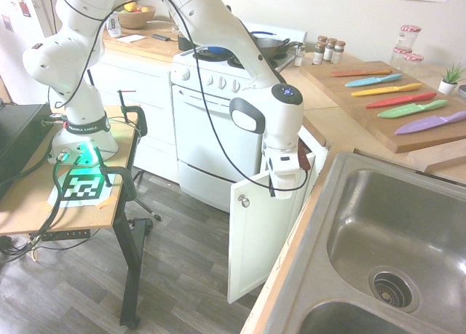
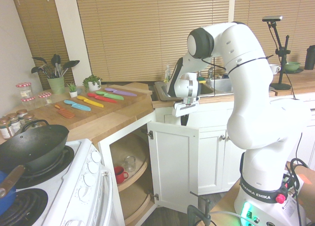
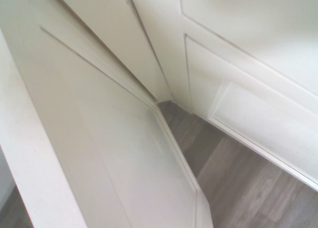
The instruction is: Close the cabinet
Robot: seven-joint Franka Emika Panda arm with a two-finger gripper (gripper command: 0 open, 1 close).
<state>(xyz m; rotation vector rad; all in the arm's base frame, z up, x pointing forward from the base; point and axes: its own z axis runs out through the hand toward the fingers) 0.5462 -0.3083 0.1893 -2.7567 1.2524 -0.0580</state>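
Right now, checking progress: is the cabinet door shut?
No, the cabinet door stands swung out, showing the shelves and a red mug inside.

We look steeply down the white recessed-panel face of the open cabinet door [image 3: 114,153], which runs from ten o'clock to five o'clock, with other white panelled fronts [image 3: 248,74] at two o'clock and grey wood-plank floor [image 3: 238,183] at four o'clock.

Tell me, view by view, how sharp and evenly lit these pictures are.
First exterior view: washed out, with glare on the white oven and the sink, and bowed wide-angle edges. Second exterior view: sharper and warmer, with the open cabinet interior in shade. Wrist view: soft and pale, showing only the cabinet door, other white fronts and floor.
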